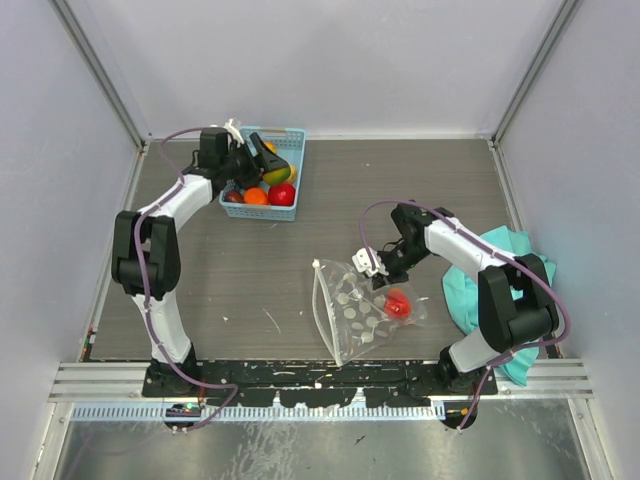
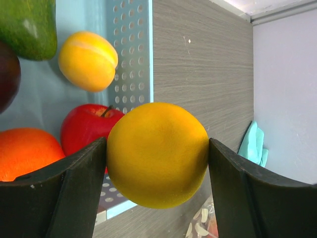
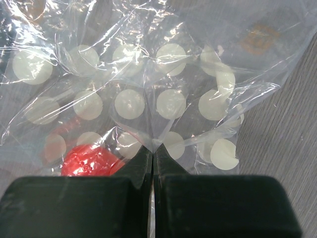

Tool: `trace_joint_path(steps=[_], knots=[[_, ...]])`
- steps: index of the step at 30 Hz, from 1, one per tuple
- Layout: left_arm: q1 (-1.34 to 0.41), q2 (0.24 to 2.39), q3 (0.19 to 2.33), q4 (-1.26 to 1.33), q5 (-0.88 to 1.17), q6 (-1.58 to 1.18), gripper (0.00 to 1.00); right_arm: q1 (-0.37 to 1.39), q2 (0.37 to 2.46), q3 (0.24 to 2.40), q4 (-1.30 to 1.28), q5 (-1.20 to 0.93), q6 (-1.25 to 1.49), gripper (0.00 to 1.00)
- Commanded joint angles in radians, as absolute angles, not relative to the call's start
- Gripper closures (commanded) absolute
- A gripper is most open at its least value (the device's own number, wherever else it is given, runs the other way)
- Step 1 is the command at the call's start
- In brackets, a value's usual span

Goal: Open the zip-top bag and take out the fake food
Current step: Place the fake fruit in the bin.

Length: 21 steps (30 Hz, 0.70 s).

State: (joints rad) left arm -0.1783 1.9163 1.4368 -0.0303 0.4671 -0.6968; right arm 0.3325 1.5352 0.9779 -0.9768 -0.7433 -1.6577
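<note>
The zip-top bag (image 1: 365, 312) lies flat on the bench (image 1: 250, 270) near the arm bases, clear with white dots. One red piece of fake food (image 1: 398, 303) sits inside it, toward its right side. The right jaws are closed, pinching a fold of the bag's film at its far edge. In the right wrist view the red piece shows just left of the pinch. A teal cloth (image 1: 470, 290) lies crumpled right of the bag, partly under the right arm (image 1: 460, 245). Farther back on the left, the left jaws grip a yellow-orange fruit (image 2: 157, 153) at the edge of the blue basket (image 1: 288, 131). The basket holds a red apple (image 2: 86, 129), an orange (image 2: 25, 151), a yellow fruit (image 2: 88, 60), a green piece (image 2: 27, 25) and a dark purple one (image 2: 7, 74).
</note>
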Motion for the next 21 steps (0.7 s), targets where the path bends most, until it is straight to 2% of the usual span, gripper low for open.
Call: trace_joint_path(steps=[1, 21], knots=[[-0.169, 1.943, 1.547, -0.071, 0.460, -0.679, 0.83, 0.328, 1.497, 0.992, -0.998, -0.779, -1.677, 0.98], [-0.164, 2.148, 1.929, -0.321, 0.277, -0.621, 0.82, 0.326, 1.500, 0.993, -1.007, -0.782, -1.689, 0.98]])
